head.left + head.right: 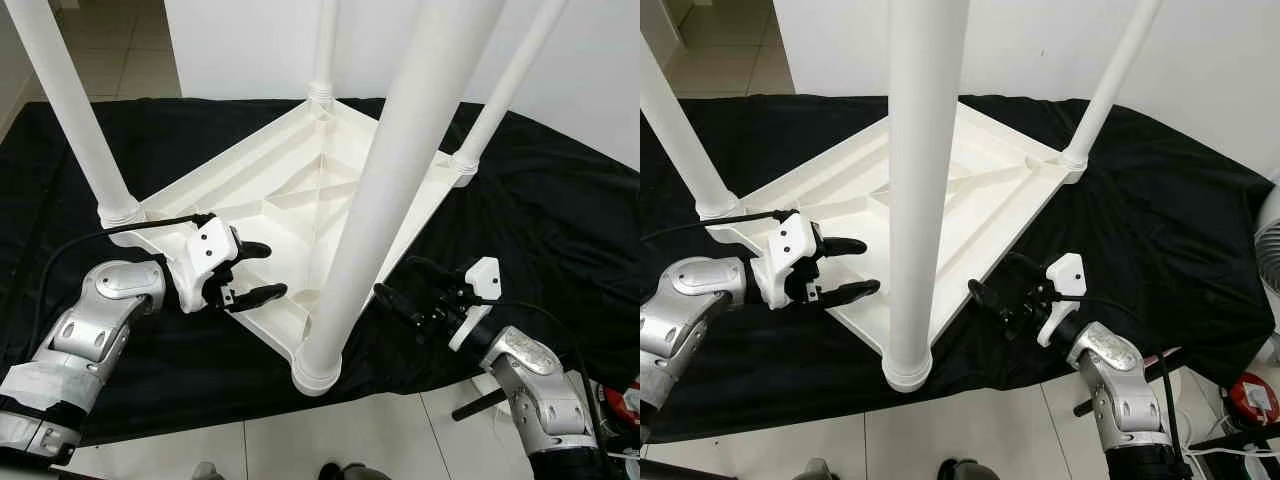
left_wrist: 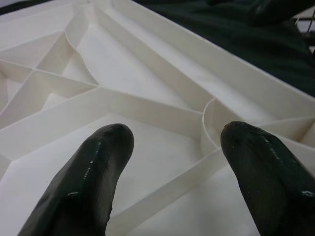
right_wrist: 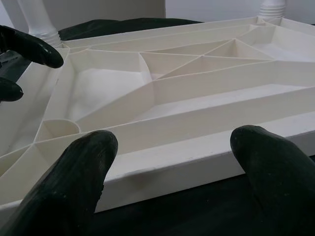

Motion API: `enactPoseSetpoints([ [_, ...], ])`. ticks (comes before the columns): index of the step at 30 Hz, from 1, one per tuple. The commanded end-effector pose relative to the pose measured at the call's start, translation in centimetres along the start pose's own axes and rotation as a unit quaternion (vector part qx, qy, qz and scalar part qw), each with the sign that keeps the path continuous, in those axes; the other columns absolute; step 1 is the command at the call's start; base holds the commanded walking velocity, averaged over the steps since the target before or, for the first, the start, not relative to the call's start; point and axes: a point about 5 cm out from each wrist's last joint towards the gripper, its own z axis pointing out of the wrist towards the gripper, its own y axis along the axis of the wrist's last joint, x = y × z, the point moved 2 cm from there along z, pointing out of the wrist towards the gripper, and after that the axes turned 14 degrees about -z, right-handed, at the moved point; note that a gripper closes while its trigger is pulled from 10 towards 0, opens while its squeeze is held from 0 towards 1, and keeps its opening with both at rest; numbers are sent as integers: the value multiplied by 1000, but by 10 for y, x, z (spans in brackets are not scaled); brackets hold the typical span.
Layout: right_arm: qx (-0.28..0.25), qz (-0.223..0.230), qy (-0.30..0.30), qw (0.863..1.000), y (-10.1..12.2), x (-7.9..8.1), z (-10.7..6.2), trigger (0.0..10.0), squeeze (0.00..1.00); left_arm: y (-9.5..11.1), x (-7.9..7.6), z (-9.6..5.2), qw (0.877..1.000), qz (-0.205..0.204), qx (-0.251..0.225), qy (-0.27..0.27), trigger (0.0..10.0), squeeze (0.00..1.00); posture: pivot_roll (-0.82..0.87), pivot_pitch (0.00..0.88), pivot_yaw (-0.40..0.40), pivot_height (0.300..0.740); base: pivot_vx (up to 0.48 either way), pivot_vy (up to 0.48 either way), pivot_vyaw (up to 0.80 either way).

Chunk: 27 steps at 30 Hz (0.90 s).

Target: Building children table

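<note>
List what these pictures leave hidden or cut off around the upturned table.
- Tops of all four table legs: cut off by the upper edge in the left eye view.
- Tabletop face: turned down onto the black cloth, hidden.
- Red object at the floor: cut by the right edge of the right eye view, too small to identify.
- Left gripper and right gripper: both open, holding nothing; whether a fingertip touches the rim cannot be told.
</note>
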Motion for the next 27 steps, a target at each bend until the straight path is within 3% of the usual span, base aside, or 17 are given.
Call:
enactPoseSetpoints([
  [1,5,3,3,1000,1,0,-4,10000,0,-8,-7,5,998,10,29,-48,10000,0,42,90,-64,740,0,0,0],
  [7,8,3,-1,1000,3,1,-6,10000,0,-15,2,17,997,30,62,-40,10000,0,34,89,-53,740,0,0,0],
  [9,11,0,-6,1000,3,-1,-7,10000,0,-22,9,21,994,39,95,-41,10000,0,22,88,-44,740,0,0,0],
  [14,16,-4,-12,1000,3,-3,-11,10000,0,-31,17,22,988,59,137,-43,10000,0,9,81,-30,740,0,0,0],
  [17,16,-4,-12,1000,3,-3,-11,10000,0,-31,17,22,988,59,137,-43,10000,0,9,81,-30,740,0,0,0],
  [19,19,-6,-16,1000,4,-4,-11,10000,0,-39,18,27,979,89,175,-59,10000,0,4,76,-24,740,0,0,0],
  [27,18,-11,-24,999,5,-6,-10,10000,0,-49,14,34,962,119,220,-109,10000,0,-4,65,-12,740,0,0,0],
])
